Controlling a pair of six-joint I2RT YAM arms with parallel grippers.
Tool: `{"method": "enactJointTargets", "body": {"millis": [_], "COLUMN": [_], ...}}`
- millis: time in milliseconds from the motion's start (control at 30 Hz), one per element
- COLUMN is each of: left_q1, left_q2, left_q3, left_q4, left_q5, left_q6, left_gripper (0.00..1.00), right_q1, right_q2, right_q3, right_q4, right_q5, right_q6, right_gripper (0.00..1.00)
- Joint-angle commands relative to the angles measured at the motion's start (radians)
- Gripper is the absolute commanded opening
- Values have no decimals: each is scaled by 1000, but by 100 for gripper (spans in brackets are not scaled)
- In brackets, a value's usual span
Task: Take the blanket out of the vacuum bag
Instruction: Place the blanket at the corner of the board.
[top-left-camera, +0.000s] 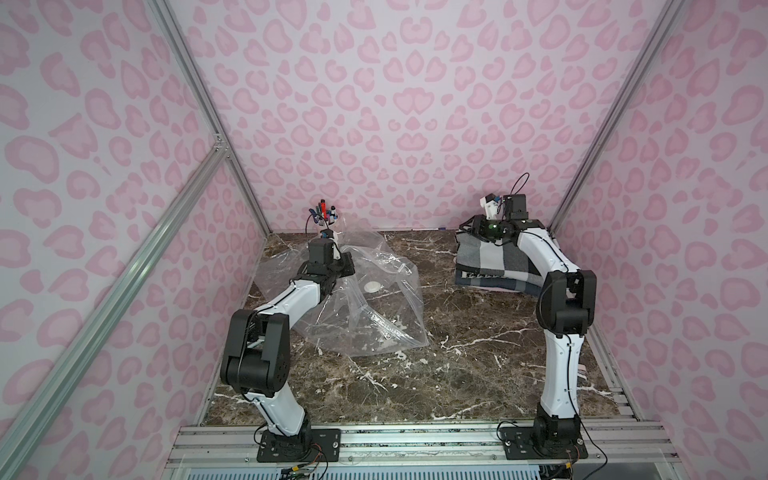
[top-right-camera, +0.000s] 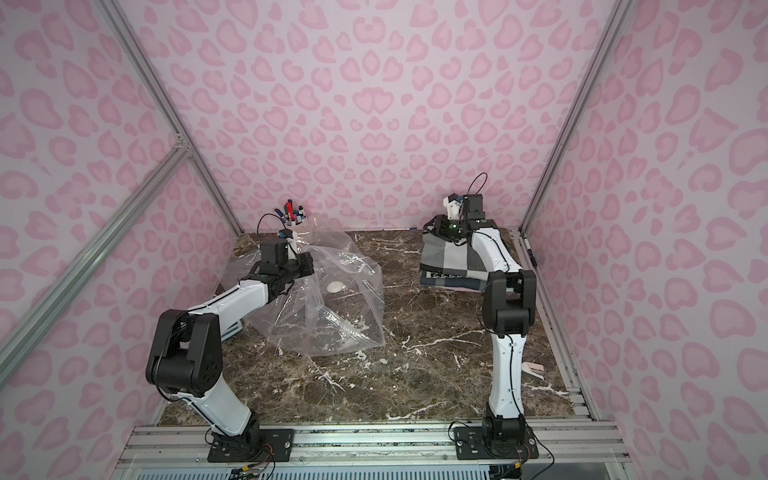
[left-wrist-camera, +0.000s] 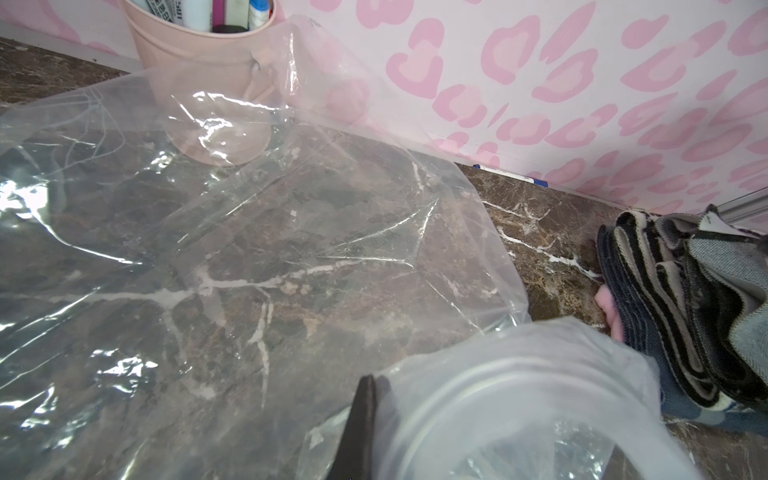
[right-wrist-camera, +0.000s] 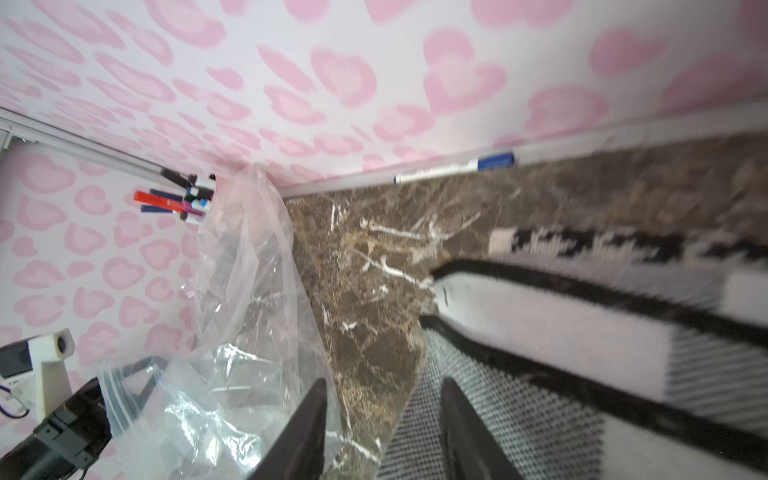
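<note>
The left end effector (top-left-camera: 348, 266) is pressed together on a fold of the large, crinkly, transparent plastic vacuum bag (top-left-camera: 374, 320). It holds that fold off the surface, just left of and behind the bag's round white valve disc (top-left-camera: 372, 286). In the left wrist view only 1 dark finger (left-wrist-camera: 360, 424) shows, with film against it.

The right end effector (right-wrist-camera: 383, 382) stands spread, its 2 black fingers apart with nothing between them. It is at a corner of the folded grey, white and black checked blanket (top-left-camera: 490, 262); whether it touches the cloth cannot be told.

The blanket lies wholly outside the bag, well to the right of the valve disc and farther back, on the dark brown marble surface (top-left-camera: 415, 374). The slack bag sprawls around the disc and forward of it.

Behind the disc, a pale pink cup of markers (left-wrist-camera: 199, 54) stands against the bag's film. A white marker with a blue cap (right-wrist-camera: 453, 168) lies along the wall, behind and right of the disc.
</note>
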Motion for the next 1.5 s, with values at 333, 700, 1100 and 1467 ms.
{"method": "enactJointTargets", "body": {"millis": [333,700,1100,1467], "left_q1": [1,1,2,1], "left_q2": [16,30,40,53], "left_q3": [2,10,25,34], "left_q4": [13,11,8,17], "left_q5": [13,15,24,46], "left_q6": [-1,0,-1,-12], "left_gripper": [4,4,4,4], "right_q1": [168,180,175,155], "right_q2": [104,154,98,94], "right_q3": [190,189,189,188], "right_q4": [-272,-270,-251,-185], "right_q5": [784,898,774,703], "right_q6": [-284,-294,-249,-226], "right_gripper": [46,3,0,0]}}
